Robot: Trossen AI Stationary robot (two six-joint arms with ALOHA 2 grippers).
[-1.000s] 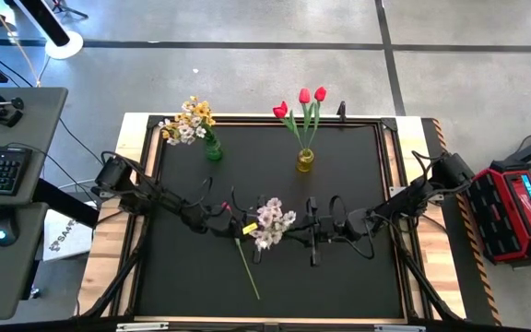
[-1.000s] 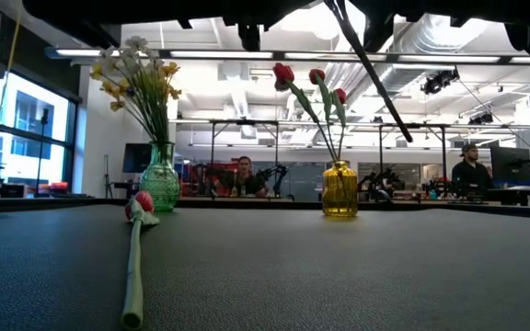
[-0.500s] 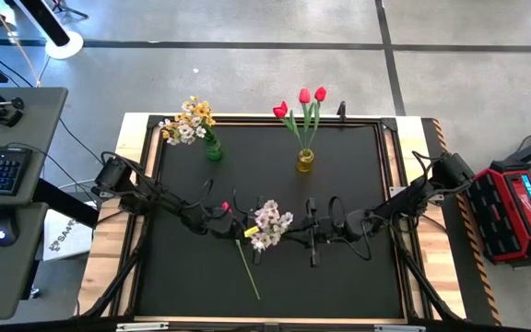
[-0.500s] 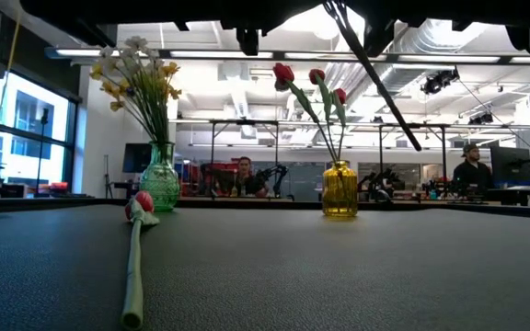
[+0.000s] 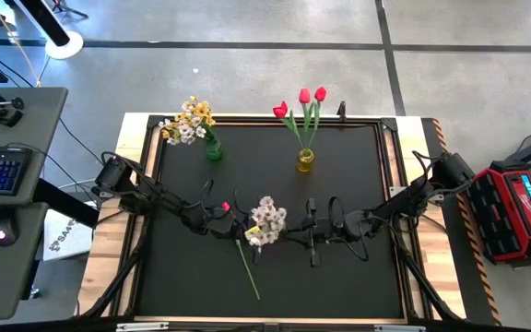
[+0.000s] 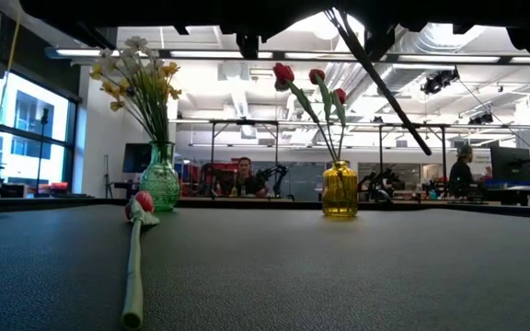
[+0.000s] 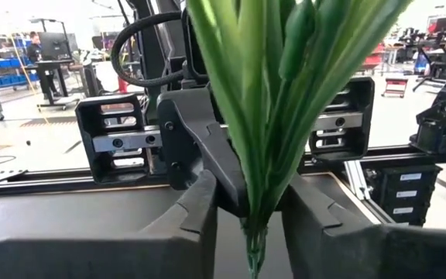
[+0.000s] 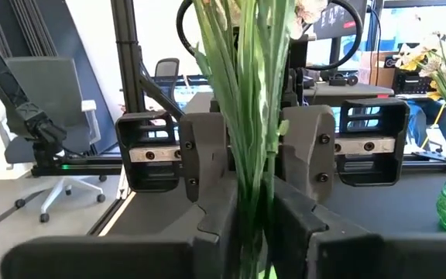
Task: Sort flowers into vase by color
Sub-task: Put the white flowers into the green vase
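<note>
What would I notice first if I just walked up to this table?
Probably the white blossom spray held up over the middle of the table, with the left tool open around its stem and the right tool shut on it. Behind stand a green vase of yellow-and-white flowers and a yellow vase of red tulips.

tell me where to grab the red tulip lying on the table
Grip the red tulip on its bare stem, around the middle, coming straight down from above with the fingers across it. It lies flat on the mat, so only a top approach fits. The head is soft and would likely crush or slip.
</note>
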